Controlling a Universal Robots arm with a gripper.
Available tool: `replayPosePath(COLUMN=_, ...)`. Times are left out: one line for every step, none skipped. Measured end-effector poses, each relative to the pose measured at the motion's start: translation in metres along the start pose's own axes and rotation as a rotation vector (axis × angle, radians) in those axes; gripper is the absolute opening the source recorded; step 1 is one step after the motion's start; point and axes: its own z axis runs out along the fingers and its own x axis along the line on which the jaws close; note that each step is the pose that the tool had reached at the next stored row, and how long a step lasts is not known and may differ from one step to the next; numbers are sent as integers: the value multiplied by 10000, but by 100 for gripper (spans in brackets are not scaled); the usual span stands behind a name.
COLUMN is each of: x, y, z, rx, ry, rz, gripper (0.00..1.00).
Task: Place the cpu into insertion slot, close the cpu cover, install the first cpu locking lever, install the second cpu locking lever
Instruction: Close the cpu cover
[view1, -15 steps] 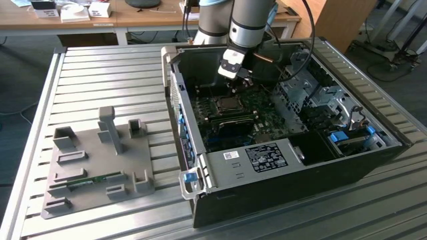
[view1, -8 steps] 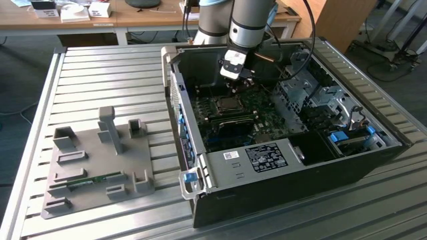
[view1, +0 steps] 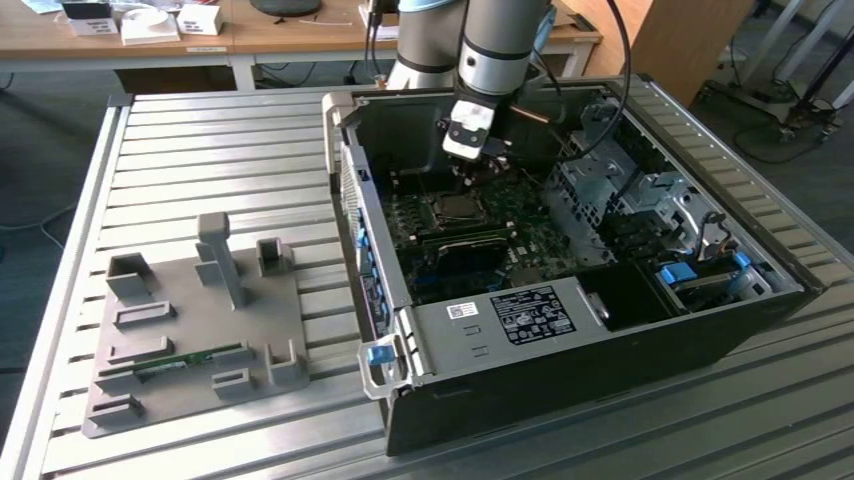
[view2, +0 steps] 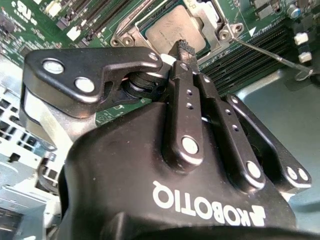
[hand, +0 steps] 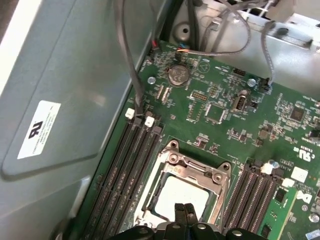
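Pincer (hand: 184, 209) closed empty, fingertips together just over the cpu (hand: 175, 196), which we find seated in the insertion slot (hand: 161, 176) with the cpu cover (hand: 195, 167) lowered around it. Risk, in our judgement: a skewed press may scrape the chip or let the loose locking lever (view2: 270, 56) slip.
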Motion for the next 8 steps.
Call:
replayPosePath(x=0, y=0, z=0, rx=4, ry=6, rz=-195, gripper=11)
replayPosePath(x=0, y=0, z=1, rx=9, ry=11, rz=-375, gripper=11)
replayPosePath(x=0, y=0, z=1, rx=13, ry=17, rz=-554, gripper=11)
replayPosePath(x=0, y=0, z=1, rx=17, ry=22, rz=-734, gripper=11)
replayPosePath(x=0, y=-1, z=2, rx=21, ry=28, rz=-914, gripper=11)
replayPosePath(x=0, y=-1, z=2, rx=26, ry=33, rz=-1094, gripper=11)
replayPosePath(x=0, y=-1, z=2, rx=30, ry=39, rz=-1289, gripper=11)
replayPosePath(x=0, y=-1, z=2, rx=34, ry=44, rz=-1457, gripper=11)
